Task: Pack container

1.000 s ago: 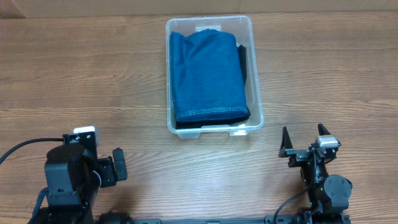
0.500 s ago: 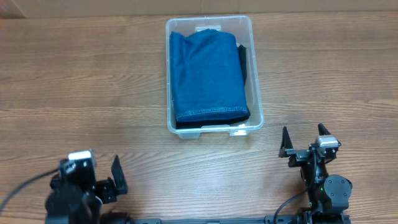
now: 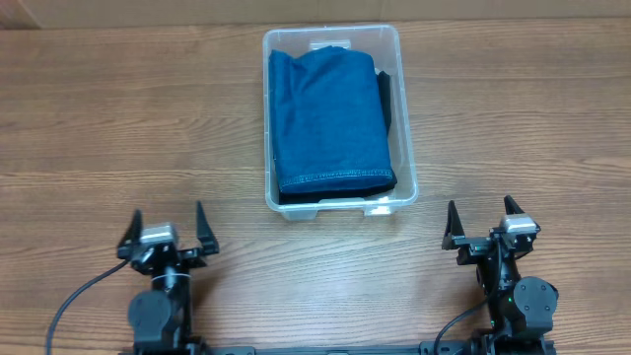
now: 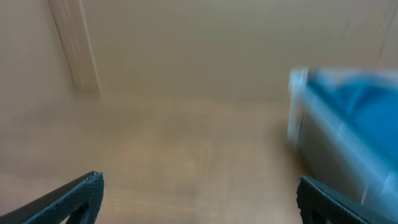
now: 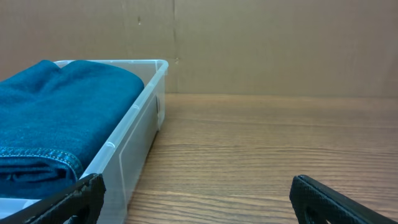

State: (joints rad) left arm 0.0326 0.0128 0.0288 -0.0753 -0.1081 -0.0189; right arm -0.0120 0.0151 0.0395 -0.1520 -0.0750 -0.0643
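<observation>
A wood-grain table (image 3: 99, 118) fills the overhead view. Lower left, the left gripper (image 3: 166, 219) gapes wide. Upper centre sits the container (image 3: 331, 29), holding folded denim (image 3: 330, 108). Lower right, the right gripper (image 3: 480, 209) also gapes wide. A brown wall (image 5: 280, 43) stands behind. The left wrist view is blurred.

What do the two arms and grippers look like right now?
They match. The left gripper and right gripper are matte black, each with two slim pointed fingers and a small silver-white block on top. A black cable trails from each base. In the right wrist view the fingers look finely ridged along their edges. No markings are visible.
</observation>
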